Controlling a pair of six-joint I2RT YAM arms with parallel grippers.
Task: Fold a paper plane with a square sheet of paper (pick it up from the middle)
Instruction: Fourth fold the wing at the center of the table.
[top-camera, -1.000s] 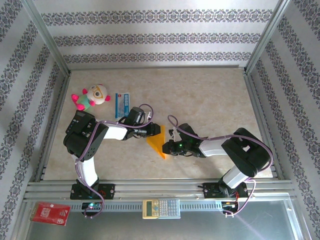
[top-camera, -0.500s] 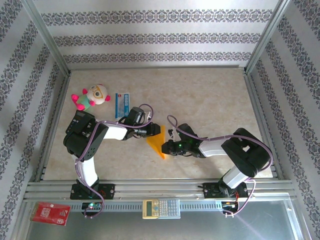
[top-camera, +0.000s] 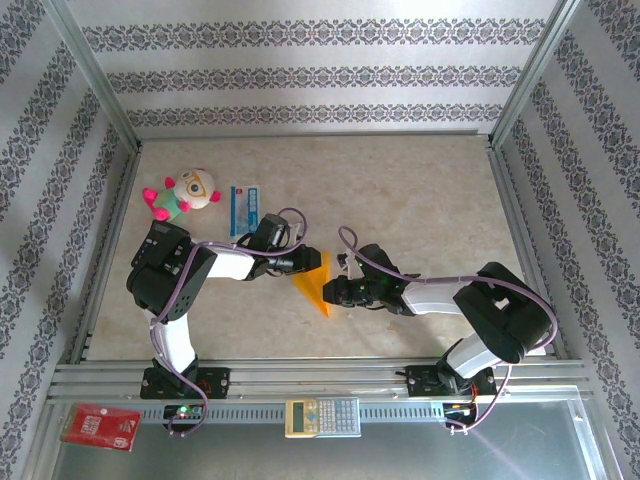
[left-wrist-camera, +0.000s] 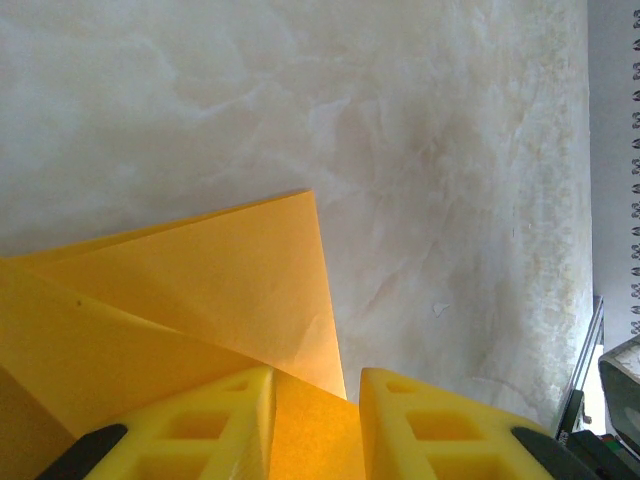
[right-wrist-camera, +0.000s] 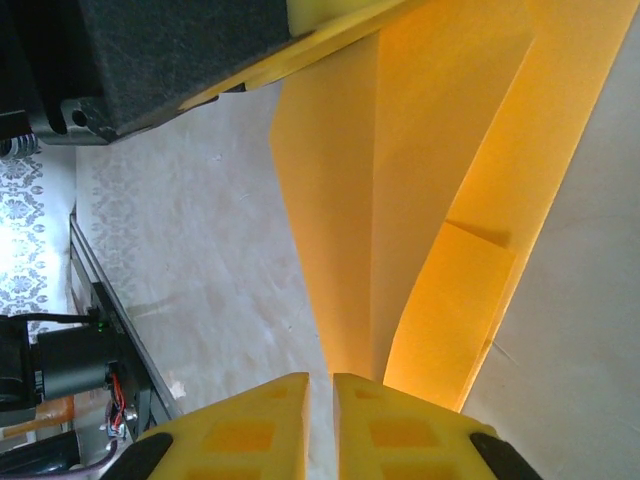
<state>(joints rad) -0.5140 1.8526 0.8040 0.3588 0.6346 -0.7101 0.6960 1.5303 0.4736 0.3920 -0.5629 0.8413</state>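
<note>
Over the last second the right arm has slid a little to the left. That brings the right pincer (top-camera: 336, 290) against the right edge of the sheet of paper (top-camera: 318, 284), while the left arm has kept its place.

The sheet, already folded to a narrow wedge, lies on the desk (top-camera: 420, 200) between the two pincers. The shift probably means the right side is lining up for the next crease, so the plane is not finished yet.

The left pincer (left-wrist-camera: 315, 372) is part closed, with paper rising between its fingers, and it looks gripped. The right pincer's jaws stand a slit apart at the fold's tip. Whether they pinch it cannot be told.

Both forearms reach low and inward.
</note>
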